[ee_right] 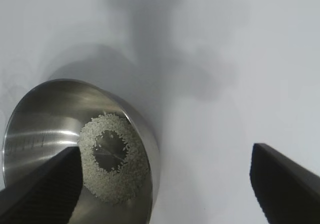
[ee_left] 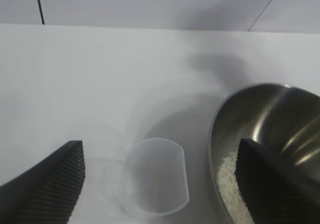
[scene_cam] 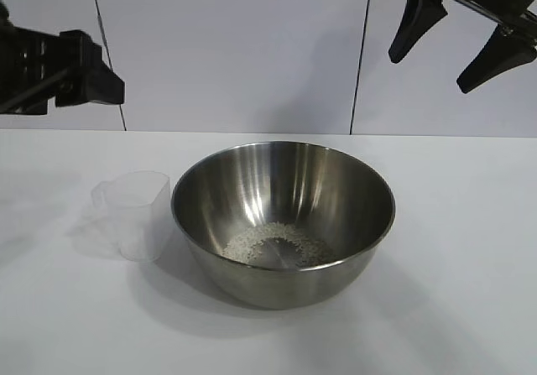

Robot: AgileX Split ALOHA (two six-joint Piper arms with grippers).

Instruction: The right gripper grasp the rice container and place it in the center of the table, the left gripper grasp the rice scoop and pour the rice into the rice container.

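Observation:
The steel rice container (scene_cam: pixel 284 221) stands in the middle of the white table (scene_cam: pixel 470 249). A ring of rice (scene_cam: pixel 277 245) lies in its bottom; it also shows in the right wrist view (ee_right: pixel 112 159). The frosted rice scoop (scene_cam: pixel 136 214) stands upright and empty on the table, just left of the bowl; it also shows in the left wrist view (ee_left: pixel 154 184). My left gripper (scene_cam: pixel 92 81) is raised at the far left, open and empty (ee_left: pixel 160 184). My right gripper (scene_cam: pixel 457 39) hangs high at the upper right, open and empty (ee_right: pixel 165 184).
A pale panelled wall (scene_cam: pixel 235 48) stands behind the table. Bare tabletop lies in front of the bowl and to its right.

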